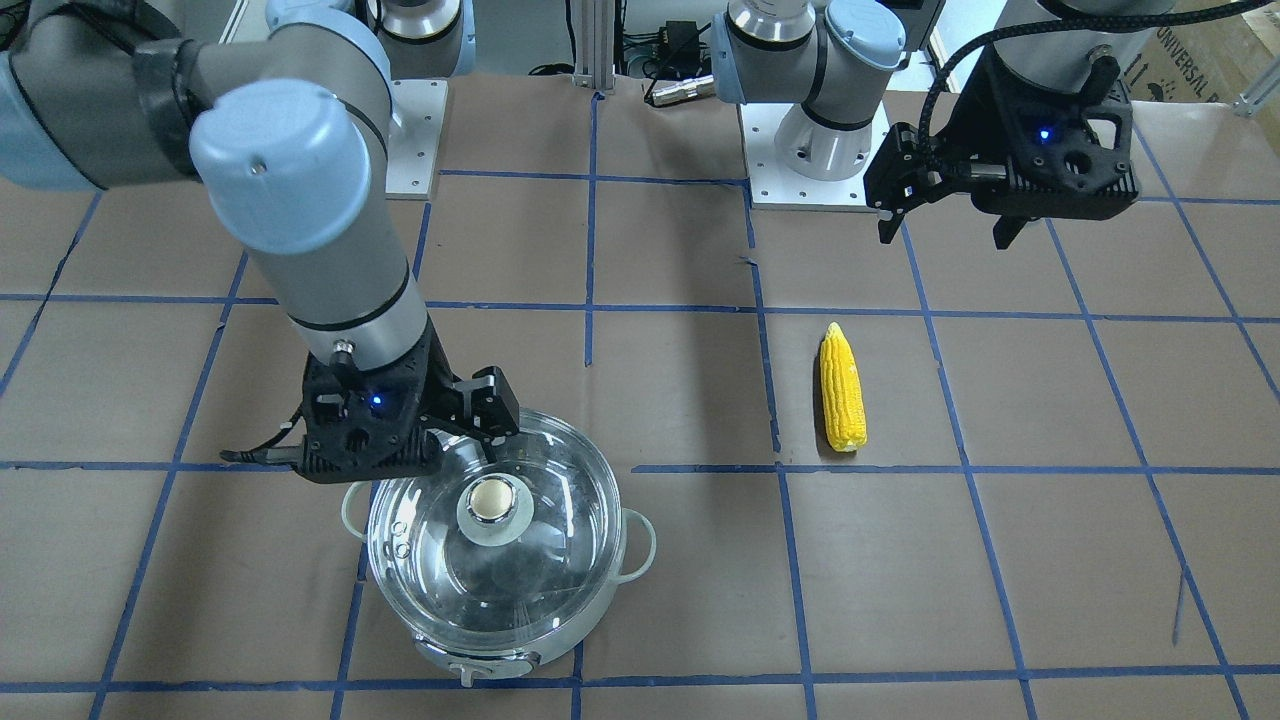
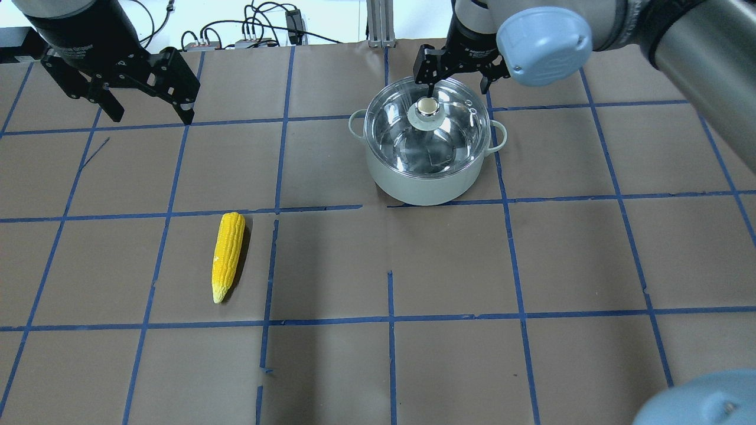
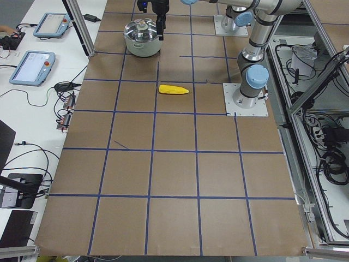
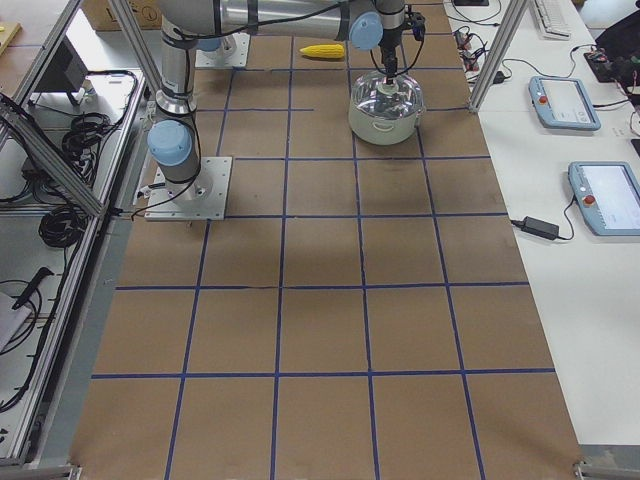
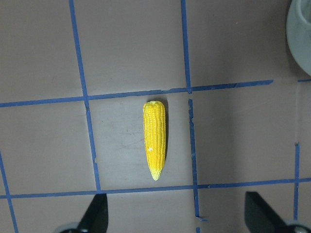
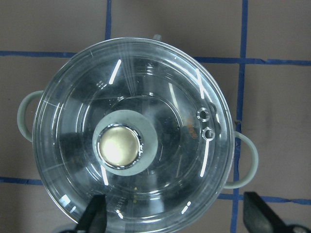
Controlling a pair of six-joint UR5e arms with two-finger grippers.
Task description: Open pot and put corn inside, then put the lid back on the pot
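Note:
The pot point(image 2: 413, 183) stands closed at the table's far right of centre, with the clear glass lid point(image 2: 440, 141) on it and a tan knob point(image 2: 427, 107). The pot point(image 1: 480, 655) and lid point(image 1: 545, 570) also show in the front view. My right gripper point(image 2: 456, 87) hovers open just above the lid, and the knob point(image 6: 119, 146) sits slightly ahead of its spread fingertips point(image 6: 95, 216). The corn point(image 2: 227, 255) lies on the table at left, its tip towards the robot. My left gripper point(image 2: 150, 112) is open and empty, high above the corn point(image 5: 155, 138).
The brown table carries a blue tape grid point(image 2: 390, 319). The arms' base plates point(image 1: 810, 185) are on the robot's side. Tablets point(image 4: 600, 195) and cables lie on the white bench beyond the pot. The pot's edge point(image 5: 301, 19) shows at the top right of the left wrist view.

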